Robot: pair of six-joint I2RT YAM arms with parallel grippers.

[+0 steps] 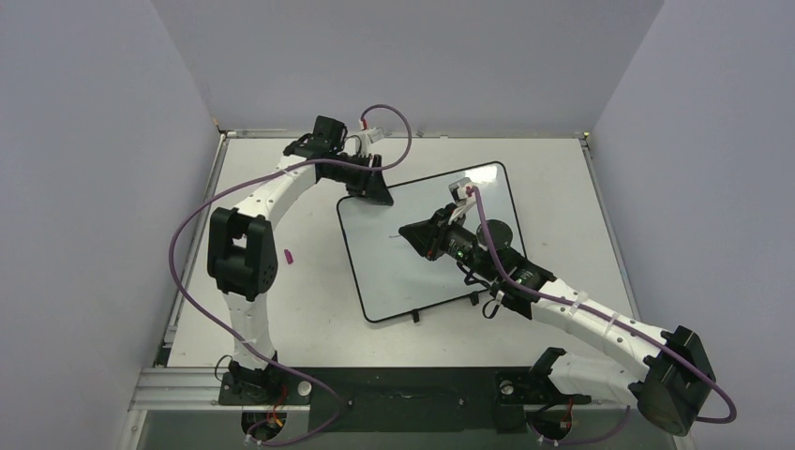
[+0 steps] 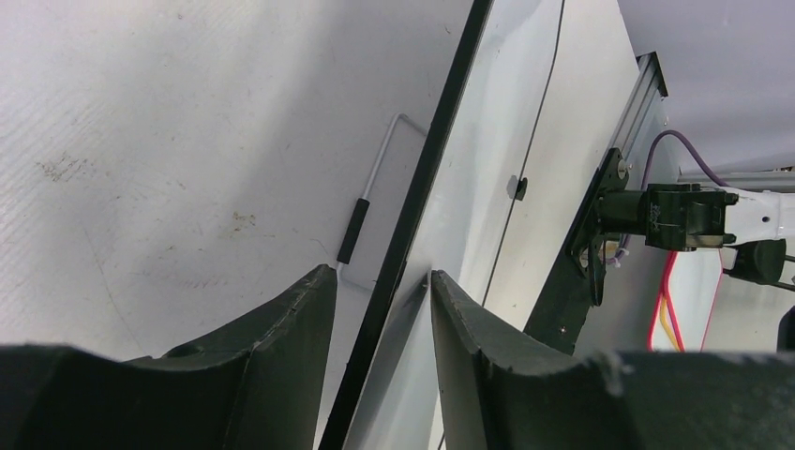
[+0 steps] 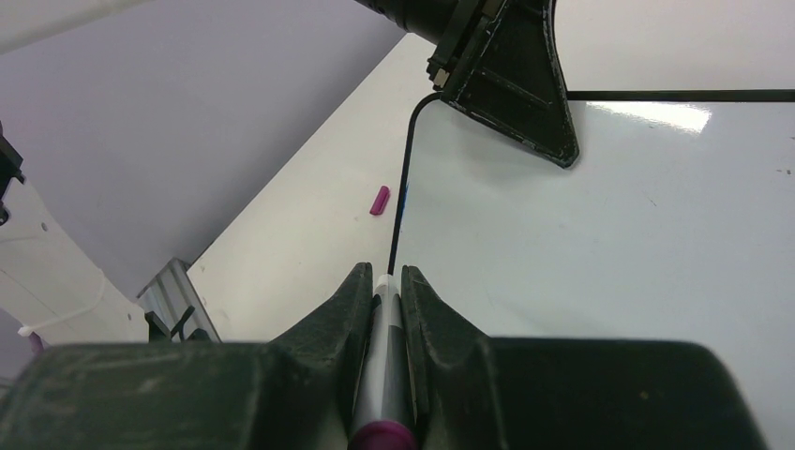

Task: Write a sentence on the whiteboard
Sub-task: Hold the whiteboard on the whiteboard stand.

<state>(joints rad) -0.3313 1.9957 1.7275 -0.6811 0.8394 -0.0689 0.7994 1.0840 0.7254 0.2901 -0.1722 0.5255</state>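
Observation:
The whiteboard (image 1: 403, 272) lies tilted on the table, glossy white with a thin black frame. My left gripper (image 1: 375, 187) is at its far left corner. In the left wrist view that gripper (image 2: 382, 274) is open and straddles the board's black edge (image 2: 412, 216), one finger on each side. My right gripper (image 1: 405, 231) hovers over the board's left part and is shut on a marker pen (image 3: 382, 375) with a white-grey barrel and magenta end. The pen tip points toward the board's left edge (image 3: 401, 206). A tiny faint mark (image 1: 392, 236) lies beside the pen; the sentence does not show.
A small pink cap (image 1: 288, 255) lies on the table left of the board, also in the right wrist view as the pink cap (image 3: 379, 200). Two black tabs (image 1: 415, 316) stick out from the board's near edge. Grey walls close in left, right and behind.

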